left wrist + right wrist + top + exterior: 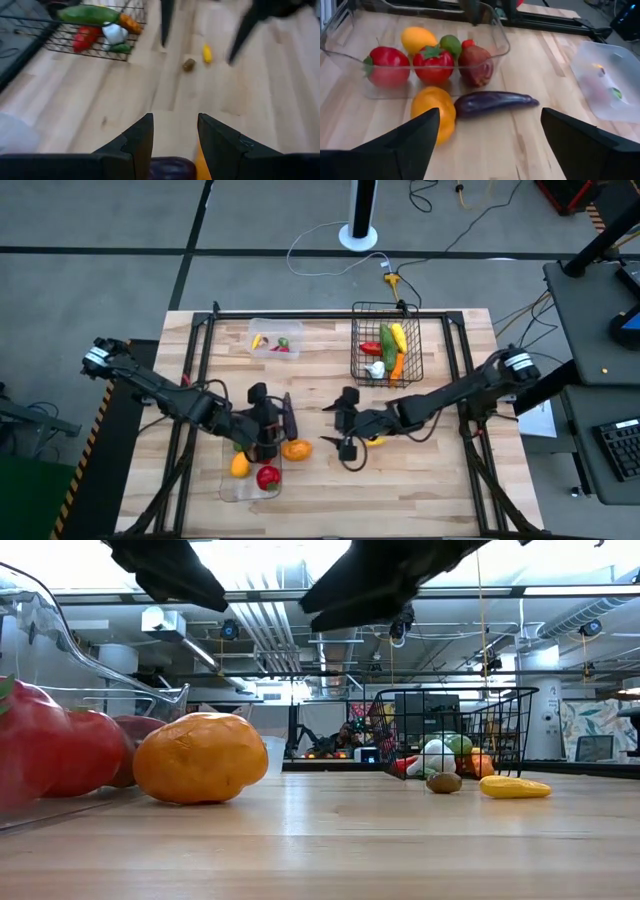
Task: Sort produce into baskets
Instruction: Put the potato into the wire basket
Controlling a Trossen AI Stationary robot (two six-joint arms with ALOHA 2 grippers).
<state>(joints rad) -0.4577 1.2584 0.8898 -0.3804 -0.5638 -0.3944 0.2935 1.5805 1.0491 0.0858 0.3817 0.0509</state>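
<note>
While most produce already sits in containers, you see sorting unfinished.
Loose: eggplant (495, 102), orange pepper (434, 113), yellow piece (514, 787). Right gripper (345, 430) spread, empty; left gripper (268, 432) fingers apart, grip unclear.

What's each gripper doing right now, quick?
Left gripper: fingers partly open, high over the eggplant beside the tray; whether it grips cannot be told.
Right gripper: fingers wide open, empty, mid-table.
</note>
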